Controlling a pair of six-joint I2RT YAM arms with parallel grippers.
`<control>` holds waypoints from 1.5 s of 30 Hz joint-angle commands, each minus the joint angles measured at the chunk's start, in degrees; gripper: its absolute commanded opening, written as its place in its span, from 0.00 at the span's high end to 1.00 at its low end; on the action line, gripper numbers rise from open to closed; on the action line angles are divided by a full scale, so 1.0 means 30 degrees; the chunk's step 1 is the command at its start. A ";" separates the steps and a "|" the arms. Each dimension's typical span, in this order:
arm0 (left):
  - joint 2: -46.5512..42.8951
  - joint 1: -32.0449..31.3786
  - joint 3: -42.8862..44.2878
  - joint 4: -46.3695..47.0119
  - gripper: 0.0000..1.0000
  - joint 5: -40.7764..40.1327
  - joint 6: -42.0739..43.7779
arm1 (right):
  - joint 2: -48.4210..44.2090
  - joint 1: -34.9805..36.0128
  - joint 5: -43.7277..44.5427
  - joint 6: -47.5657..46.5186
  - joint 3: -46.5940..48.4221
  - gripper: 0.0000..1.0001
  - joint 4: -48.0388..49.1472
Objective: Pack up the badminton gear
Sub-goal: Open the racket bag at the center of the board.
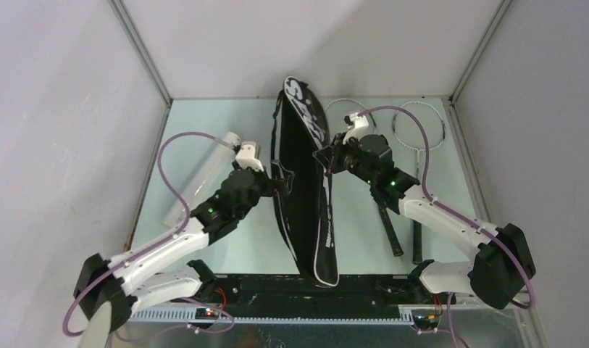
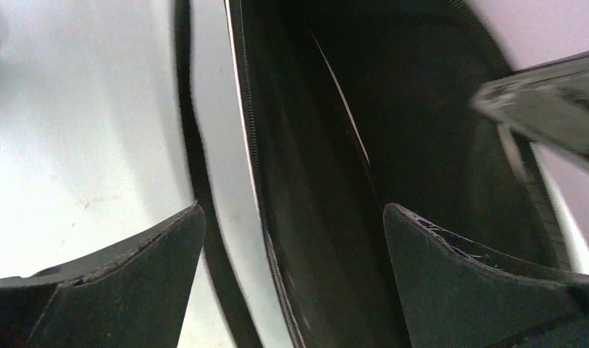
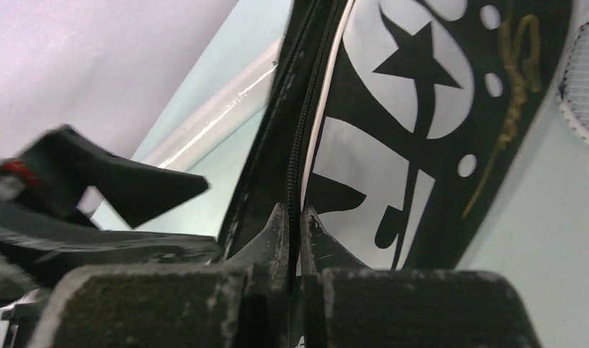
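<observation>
The black racket bag (image 1: 306, 188) with white lettering lies lengthwise down the middle of the table, its side zip gaping. My right gripper (image 1: 326, 161) is shut on the upper flap's zip edge (image 3: 295, 181) and holds it raised. My left gripper (image 1: 280, 181) is open at the bag's left edge; in the left wrist view its fingers (image 2: 132, 275) straddle the lower zip edge (image 2: 251, 167), with the dark inside of the bag to the right. Two silver rackets (image 1: 419, 130) lie to the right of the bag, handles towards me. The white tube (image 1: 201, 181) lies at the left. No shuttlecocks show.
Grey walls enclose the table on three sides. The arm bases and a black rail (image 1: 277, 286) run along the near edge. The left racket head lies just beside the bag's lettered flap (image 3: 407, 109).
</observation>
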 commanded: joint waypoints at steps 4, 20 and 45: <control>0.3095 0.1816 -0.0492 0.1853 0.02 0.1709 -0.2636 | -0.0345 0.0163 -0.0981 0.1628 -0.0697 1.00 0.3803; 0.2522 0.3973 -0.0467 0.0681 1.00 0.3496 -0.1188 | -0.0587 -0.1544 0.1027 0.4168 -0.2211 1.00 0.1826; 1.0394 0.5055 0.9821 -0.5552 1.00 0.4569 0.5667 | -0.1000 -0.8889 0.1060 -0.1423 -0.4325 0.03 -0.5153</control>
